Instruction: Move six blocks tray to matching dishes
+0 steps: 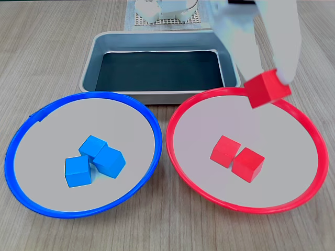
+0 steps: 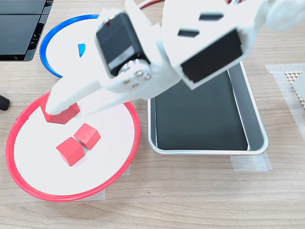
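White two-finger tool (image 1: 272, 78), upper right of a fixed view, clamped on small matte red cube (image 1: 267, 89) over red-rimmed round dish (image 1: 180, 157) holding two red cubes (image 1: 237, 157); three blue cubes (image 1: 94, 161) in blue-rimmed dish (image 1: 31, 117).

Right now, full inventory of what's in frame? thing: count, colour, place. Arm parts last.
blue blocks: 3, bright blue, clustered and touching in the blue-rimmed dish
red blocks: 2, bright red, side by side in the red-rimmed dish
held red block: 1, bright red, in the gripper above the red-rimmed dish's far edge
blue-rimmed dish: 1, blue rim, pale centre, left in the fixed view facing the tray
red-rimmed dish: 1, red rim, pale centre, right in that view
tray: 1, silver walls, black floor, behind both dishes, no blocks inside
mesh mat: 1, white, behind the tray
table: 1, light wood grain
gripper: 1, white, shut on the held red block
arm: 1, white with black motors, over the tray
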`<state>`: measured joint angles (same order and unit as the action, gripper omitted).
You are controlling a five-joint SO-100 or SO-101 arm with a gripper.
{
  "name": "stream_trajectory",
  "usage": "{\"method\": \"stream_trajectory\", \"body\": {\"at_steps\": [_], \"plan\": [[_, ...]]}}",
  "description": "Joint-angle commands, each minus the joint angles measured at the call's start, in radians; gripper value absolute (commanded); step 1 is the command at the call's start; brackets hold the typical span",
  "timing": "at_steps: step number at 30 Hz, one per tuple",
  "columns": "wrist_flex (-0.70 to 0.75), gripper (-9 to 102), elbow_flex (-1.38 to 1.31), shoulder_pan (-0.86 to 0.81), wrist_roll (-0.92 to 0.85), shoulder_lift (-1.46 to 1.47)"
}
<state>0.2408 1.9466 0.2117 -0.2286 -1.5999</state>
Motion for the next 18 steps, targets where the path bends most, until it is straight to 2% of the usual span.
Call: {"method": "stream_trajectory", "body": {"at_steps": [1,3,5,8,11,13,15,18], "plan": [[-0.012,17,-0.038,-0.011,-0.014,0.026],[0.003,15,-0.028,-0.018,-0.043,0.037],[0.021,6,-0.018,-0.025,-0.063,0.035],[0.043,3,0.054,-0.043,-0.098,-0.051],[-0.009,0,0.181,-0.101,0.032,-0.267],[-0.078,0,0.296,-0.16,0.21,-0.442],[-0.026,0,0.423,-0.202,0.302,-0.649],[0.176,0,0.561,-0.222,0.325,-0.897]]}}
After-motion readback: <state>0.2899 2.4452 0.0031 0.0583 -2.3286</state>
